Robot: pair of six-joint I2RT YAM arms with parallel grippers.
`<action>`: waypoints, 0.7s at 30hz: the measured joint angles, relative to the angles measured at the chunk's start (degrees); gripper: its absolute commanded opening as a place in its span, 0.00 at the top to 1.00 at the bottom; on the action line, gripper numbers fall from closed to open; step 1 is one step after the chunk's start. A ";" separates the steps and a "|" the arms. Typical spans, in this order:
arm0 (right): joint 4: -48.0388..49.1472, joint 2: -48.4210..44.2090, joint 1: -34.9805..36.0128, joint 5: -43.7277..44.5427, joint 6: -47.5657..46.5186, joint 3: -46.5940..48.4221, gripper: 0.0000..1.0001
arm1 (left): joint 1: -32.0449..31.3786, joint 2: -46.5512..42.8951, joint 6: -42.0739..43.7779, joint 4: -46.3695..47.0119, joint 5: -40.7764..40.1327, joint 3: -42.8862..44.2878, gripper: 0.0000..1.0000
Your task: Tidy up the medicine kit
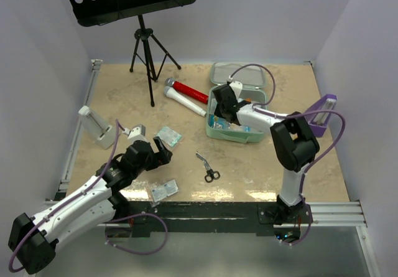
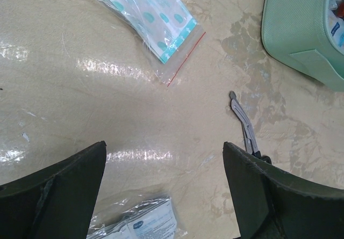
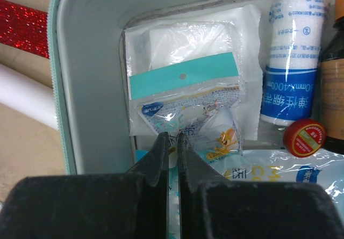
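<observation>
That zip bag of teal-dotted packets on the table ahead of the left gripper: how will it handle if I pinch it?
Probably floppy: the zip bag is thin clear film lying flat on the table. Likely light, and it may slide on that glossy surface rather than lift, so pinching a loose edge looks safer.

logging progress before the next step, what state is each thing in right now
medicine kit, open, partly packed
lid, open, folded back behind the kit
left end effector, open, empty
right end effector, shut, inside the kit
scissors, closed, flat on the table
</observation>
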 measured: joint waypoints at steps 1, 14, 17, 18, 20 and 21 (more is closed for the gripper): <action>0.24 0.20 0.02 0.02 0.33 0.13 1.00 | 0.00 0.02 0.00 0.00 0.00 -0.02 0.07; 0.66 6.12 -0.07 1.97 3.48 7.08 1.00 | 0.00 0.31 0.00 0.00 -0.04 -0.35 0.07; 0.59 7.61 -0.24 2.99 4.28 7.96 1.00 | 0.00 0.39 0.00 0.00 -0.04 -0.35 0.07; 0.50 7.96 -0.26 3.32 4.46 8.28 1.00 | 0.00 0.44 0.00 0.00 -0.04 -0.35 0.07; 0.11 8.50 -0.37 3.67 4.48 9.16 0.88 | 0.00 0.48 0.02 0.00 -0.04 -0.35 0.07; -0.09 8.72 -0.39 3.72 4.42 9.64 0.82 | 0.00 0.48 0.02 0.00 -0.04 -0.35 0.07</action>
